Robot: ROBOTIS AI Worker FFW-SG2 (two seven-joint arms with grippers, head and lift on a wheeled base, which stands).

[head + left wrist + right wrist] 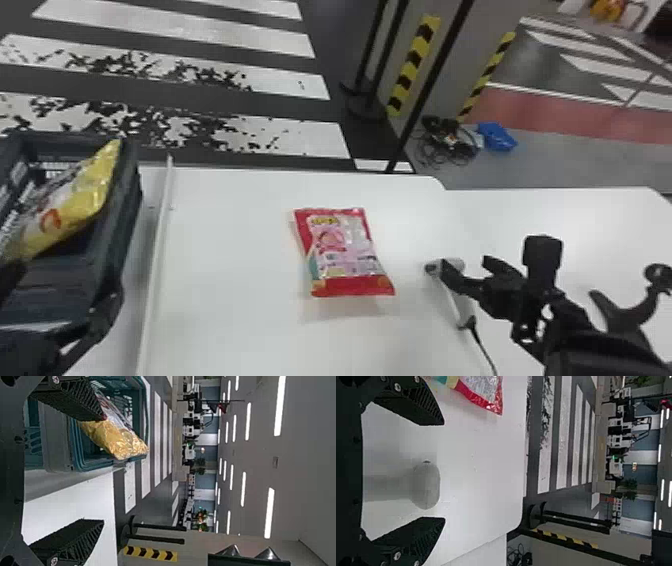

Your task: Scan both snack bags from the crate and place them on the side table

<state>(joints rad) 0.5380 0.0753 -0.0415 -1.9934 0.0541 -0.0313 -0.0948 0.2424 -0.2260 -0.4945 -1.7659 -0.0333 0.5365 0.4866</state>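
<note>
Right gripper (444,471): hovering spread, scanner (426,483) lying between its fingers, handle running robotward
Red bag (345,250): lying left of it, nearer than to left gripper (104,470), long axis pointing forward
Yellow bag (75,205): leaning in crate (131,200); left fingers standing apart
Head view: adding scanner's cable (480,342)

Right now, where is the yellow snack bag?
In the head view, the yellow snack bag leans in the crate at the robot's left, to the left of the red snack bag.
</note>
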